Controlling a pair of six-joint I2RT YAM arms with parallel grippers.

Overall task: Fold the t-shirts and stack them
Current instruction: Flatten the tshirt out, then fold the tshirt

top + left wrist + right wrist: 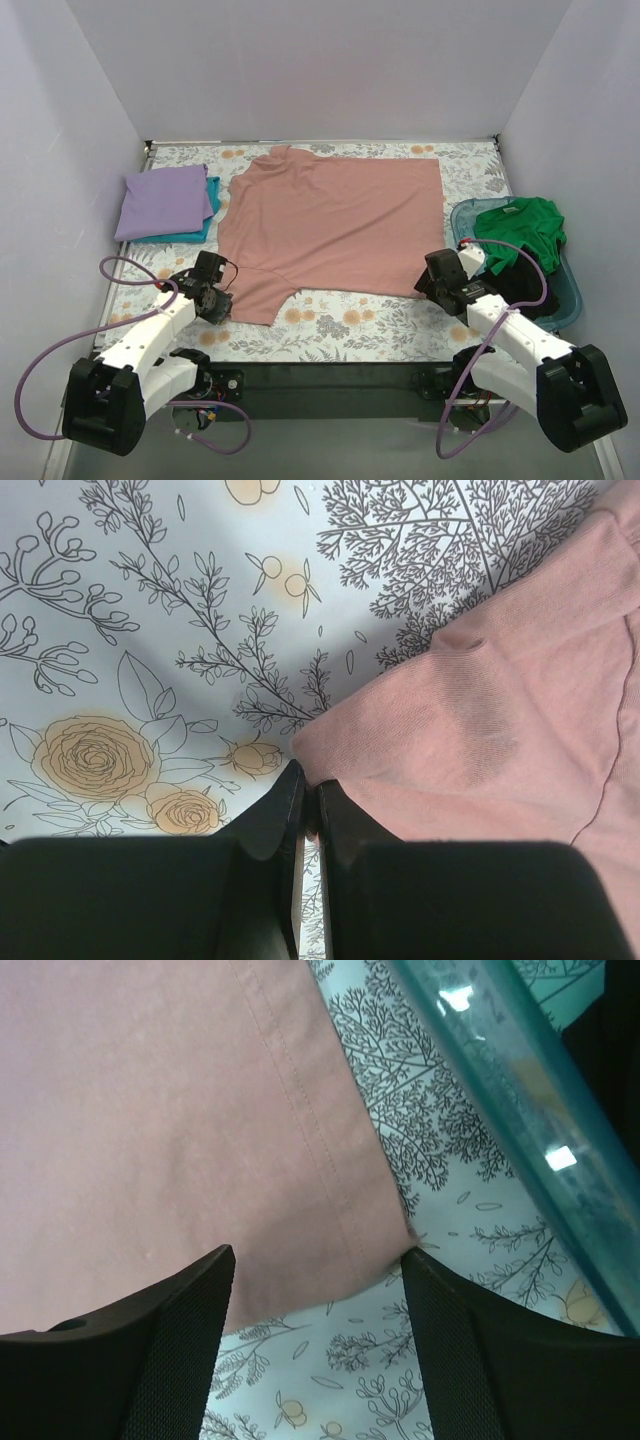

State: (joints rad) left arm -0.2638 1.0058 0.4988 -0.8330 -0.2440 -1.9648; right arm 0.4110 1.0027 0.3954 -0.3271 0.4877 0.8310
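A dusty pink t-shirt (pixel 330 225) lies spread flat on the flowered tablecloth. A folded lavender t-shirt (pixel 165 200) rests on a teal one (pixel 207 228) at the far left. A green t-shirt (pixel 520 225) lies over a black one (pixel 520 285) in the tub at the right. My left gripper (pixel 222 305) is shut on the corner of the pink shirt's near left sleeve (pixel 440 730), with its jaws (pixel 310 785) pinched together at table height. My right gripper (pixel 432 285) is open, and its fingers straddle the pink shirt's near right hem corner (pixel 330 1220).
A translucent teal plastic tub (pixel 572 300) stands at the right edge, and its rim (pixel 520 1110) runs close beside my right gripper. White walls close in the table at the back and sides. The flowered cloth (pixel 340 330) lies bare along the near edge.
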